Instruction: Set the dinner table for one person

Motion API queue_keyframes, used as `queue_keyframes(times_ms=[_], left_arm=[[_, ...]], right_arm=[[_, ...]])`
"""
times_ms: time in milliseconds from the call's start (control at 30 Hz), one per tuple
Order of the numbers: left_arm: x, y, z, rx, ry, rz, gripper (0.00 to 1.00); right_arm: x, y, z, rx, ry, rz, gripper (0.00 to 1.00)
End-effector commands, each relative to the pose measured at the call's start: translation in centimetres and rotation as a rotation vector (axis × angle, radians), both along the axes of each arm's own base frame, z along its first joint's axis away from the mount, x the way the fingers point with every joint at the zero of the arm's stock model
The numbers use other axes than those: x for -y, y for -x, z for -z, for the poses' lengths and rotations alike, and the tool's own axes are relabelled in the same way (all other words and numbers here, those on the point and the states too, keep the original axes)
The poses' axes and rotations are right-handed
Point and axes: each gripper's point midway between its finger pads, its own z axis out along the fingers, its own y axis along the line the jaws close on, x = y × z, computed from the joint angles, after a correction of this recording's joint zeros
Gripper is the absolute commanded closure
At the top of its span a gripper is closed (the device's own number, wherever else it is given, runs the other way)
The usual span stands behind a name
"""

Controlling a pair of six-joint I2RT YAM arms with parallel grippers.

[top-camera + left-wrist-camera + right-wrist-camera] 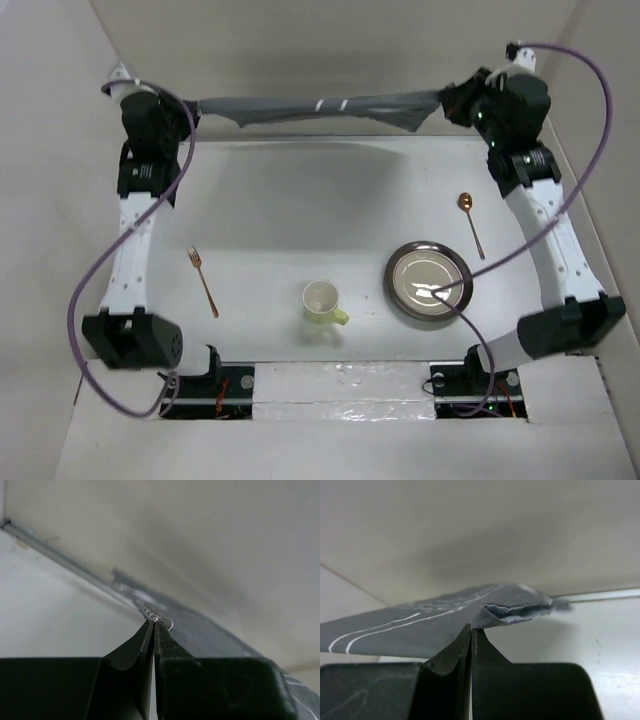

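Note:
A dark grey placemat (315, 108) with white stripes hangs stretched between both arms, above the far part of the white dinner table (290, 210). My left gripper (188, 108) is shut on its left end, and my right gripper (445, 100) is shut on its right end. The left wrist view has the black jaws closed on the placemat's edge (162, 621). In the right wrist view the jaws pinch a folded corner of the placemat (512, 611). On the table lie a copper fork (203, 281), a pale yellow mug (323, 301), a dark round plate (428, 279) and a copper spoon (472, 224).
White panel walls (330, 50) close in the table at the back and both sides. The right arm's purple cable (490, 270) crosses over the plate's edge. The arm bases (340, 385) sit along the near edge.

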Motion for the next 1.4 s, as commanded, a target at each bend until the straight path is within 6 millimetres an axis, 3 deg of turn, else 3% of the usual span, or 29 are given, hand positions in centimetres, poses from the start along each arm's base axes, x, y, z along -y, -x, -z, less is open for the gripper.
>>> queue_keyframes(times_ms=[0, 33, 67, 133, 167, 233, 267, 300, 367, 400, 467, 500, 567, 833, 967, 1100, 1367], left_arm=[[-1.0, 2.7, 2.2, 0.05, 0.029, -0.035, 1.0], [-0.7, 3.3, 3.0, 0.051, 0.039, -0.022, 1.0], [-0.6, 3.5, 7.3, -0.034, 0.054, -0.02, 1.0], [-0.2, 4.1, 11.0, -0.089, 0.094, -0.015, 1.0], [-0.1, 5.0, 16.1, -0.18, 0.115, -0.022, 1.0], [-0.3, 5.6, 19.4, -0.218, 0.154, -0.049, 1.0], [-0.3, 6.5, 23.0, -0.285, 0.163, -0.062, 1.0], [-0.4, 6.7, 24.1, -0.3, 0.166, -0.069, 1.0], [-0.5, 7.4, 28.1, -0.384, 0.183, -0.095, 1.0], [-0.5, 7.6, 29.2, -0.408, 0.187, -0.102, 1.0], [-0.4, 8.2, 32.1, -0.483, 0.2, -0.109, 1.0], [-0.3, 8.4, 32.8, -0.5, 0.202, -0.108, 1.0], [-0.4, 9.0, 34.0, -0.528, 0.204, -0.119, 1.0], [-0.6, 11.1, 33.6, -0.49, 0.207, -0.133, 1.0], [-0.5, 12.8, 34.3, -0.497, 0.203, -0.132, 1.0], [-0.2, 13.9, 34.7, -0.5, 0.195, -0.124, 1.0], [0.3, 15.7, 34.7, -0.489, 0.177, -0.119, 1.0]], right_arm=[[0.3, 2.5, 2.9, 0.007, -0.04, -0.019, 1.0], [0.3, 2.4, 8.7, -0.074, -0.046, -0.028, 1.0], [0.1, 3.2, 10.3, -0.089, -0.058, -0.04, 1.0], [-0.5, 3.4, 14.2, -0.126, -0.091, -0.071, 1.0], [-0.3, 3.6, 19.2, -0.221, -0.089, -0.066, 1.0], [-0.6, 3.5, 23.0, -0.278, -0.093, -0.077, 1.0], [-0.7, 3.9, 25.7, -0.333, -0.089, -0.081, 1.0], [-0.8, 3.7, 28.5, -0.388, -0.079, -0.088, 1.0], [-1.1, 3.9, 31.5, -0.465, -0.068, -0.109, 1.0], [-1.2, 3.9, 33.5, -0.512, -0.056, -0.115, 1.0], [-1.5, 4.3, 34.7, -0.535, -0.055, -0.133, 1.0], [-1.4, 4.9, 35.8, -0.555, -0.053, -0.13, 1.0], [-1.2, 5.5, 36.1, -0.556, -0.051, -0.126, 1.0], [0.0, 8.0, 36.8, -0.563, -0.04, -0.088, 1.0], [0.1, 9.9, 38.5, -0.586, -0.051, -0.085, 1.0], [0.4, 10.5, 38.7, -0.586, -0.049, -0.072, 1.0], [0.8, 12.3, 36.9, -0.536, -0.061, -0.06, 1.0]])
